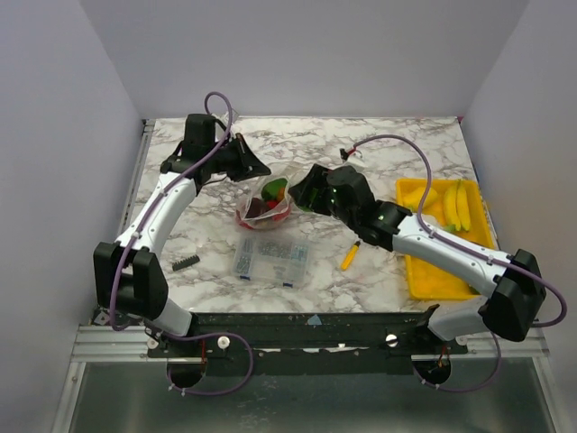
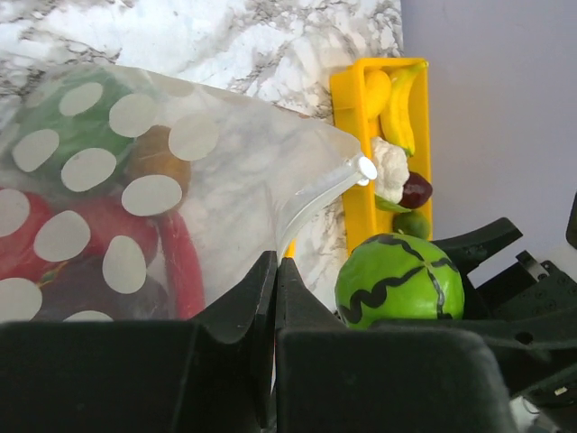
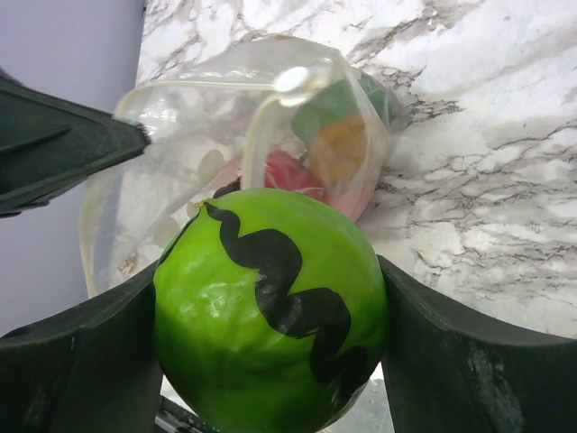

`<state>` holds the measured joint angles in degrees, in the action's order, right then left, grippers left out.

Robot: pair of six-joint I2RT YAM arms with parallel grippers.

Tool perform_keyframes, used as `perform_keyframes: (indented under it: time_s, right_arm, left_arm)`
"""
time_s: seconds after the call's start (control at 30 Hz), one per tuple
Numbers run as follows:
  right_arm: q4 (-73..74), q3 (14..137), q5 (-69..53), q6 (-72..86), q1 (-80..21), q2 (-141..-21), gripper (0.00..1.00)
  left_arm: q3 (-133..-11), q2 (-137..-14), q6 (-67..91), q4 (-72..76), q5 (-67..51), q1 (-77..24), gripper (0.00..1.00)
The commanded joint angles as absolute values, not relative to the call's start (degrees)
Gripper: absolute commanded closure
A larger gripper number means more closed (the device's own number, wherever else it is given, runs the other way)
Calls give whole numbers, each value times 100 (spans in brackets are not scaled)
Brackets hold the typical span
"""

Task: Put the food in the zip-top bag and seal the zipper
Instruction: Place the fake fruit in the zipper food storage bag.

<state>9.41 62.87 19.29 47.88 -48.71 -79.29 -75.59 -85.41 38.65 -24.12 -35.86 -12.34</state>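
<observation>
The zip-top bag (image 1: 261,213) lies mid-table, see-through with white dots (image 2: 153,194), and holds red, green and orange toy food. Its mouth stands open (image 3: 180,153), and the zipper (image 2: 315,194) runs along the rim to a white slider (image 3: 293,79). My left gripper (image 2: 277,266) is shut on the bag's rim at the far left side (image 1: 257,167). My right gripper (image 3: 270,298) is shut on a green toy watermelon (image 3: 270,325) with black wavy stripes, held just right of the bag's mouth (image 2: 399,280). In the top view the gripper (image 1: 302,194) hides the watermelon.
A yellow tray (image 1: 410,271) at the right holds bananas (image 1: 460,203), a white cauliflower (image 2: 389,167) and other toy food. A clear compartment box (image 1: 270,259) lies in front of the bag. A yellow-handled screwdriver (image 1: 350,255) lies right of it. A small black part (image 1: 186,262) lies at the left.
</observation>
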Motion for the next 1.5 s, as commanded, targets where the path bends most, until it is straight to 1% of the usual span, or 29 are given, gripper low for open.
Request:
perform_keyframes:
  time_s: [0.0, 0.13, 0.23, 0.27, 0.33, 0.43, 0.57, 0.7, 0.83, 0.9, 0.97, 1.07, 1.1, 1.2, 1.23, 1.27, 1.37, 1.47]
  right_arm:
    - [650, 6686, 2268, 4378, -4979, -8046, 99]
    - [641, 7110, 2395, 4067, -5194, -8423, 99]
    - [599, 7338, 2696, 3850, -5323, -8722, 99]
    - [466, 7314, 2742, 3782, -5331, -8780, 99]
    - [140, 7184, 2833, 3639, -5352, -8842, 92]
    - [-551, 6935, 2882, 3500, -5418, -8902, 85]
    - [-1287, 6757, 2867, 3421, -5539, -9037, 82]
    - [-1197, 6673, 3079, 4050, -5570, -9164, 80]
    - [-1722, 6123, 3220, 4216, -5686, -9092, 80]
    - [-1850, 6035, 3183, 4262, -5687, -9165, 73]
    - [-1830, 6097, 3155, 4236, -5689, -9284, 63]
    - [-1790, 6293, 3174, 4167, -5687, -9445, 39]
    - [-1609, 6464, 3179, 4158, -5687, -9509, 32]
    - [-1002, 6943, 2994, 4156, -5687, -9679, 17]
    - [-815, 7053, 2959, 4171, -5689, -9736, 5]
    - [-540, 7222, 2900, 4177, -5687, -9782, 0]
    - [339, 7744, 2791, 4107, -5687, -9913, 0]
    - [823, 7952, 2771, 4074, -5686, -9822, 0]
  left_arm:
    - [-7924, -8927, 4390, -2313, -4177, -1231, 100]
    - [-8059, -9006, 4414, -2528, -4003, -1231, 100]
    - [-8030, -8976, 4537, -2430, -4184, -1223, 100]
    - [-8002, -8944, 4564, -2405, -4189, -1222, 100]
    - [-7958, -8880, 4585, -2370, -4176, -1215, 100]
    - [-7954, -8856, 4603, -2356, -4219, -1197, 100]
    - [-7800, -8855, 4835, -2144, -4365, -1179, 100]
    - [-7542, -8750, 5206, -1800, -4477, -1113, 100]
    - [-7423, -8677, 5383, -1647, -4554, -1099, 100]
    - [-7325, -8672, 5542, -1452, -4667, -1099, 100]
    - [-7188, -8658, 5750, -1228, -4810, -1099, 100]
    - [-7077, -8610, 5864, -1081, -4864, -1112, 100]
    - [-7053, -8591, 5855, -1085, -4852, -1108, 100]
    - [-7014, -8570, 5793, -1142, -4842, -1104, 100]
    - [-7009, -8563, 5779, -1151, -4838, -1099, 100]
    - [-7005, -8562, 5775, -1162, -4819, -1099, 100]
    - [-7022, -8568, 5719, -1198, -4787, -1099, 100]
    - [-7068, -8563, 5637, -1280, -4740, -1100, 100]
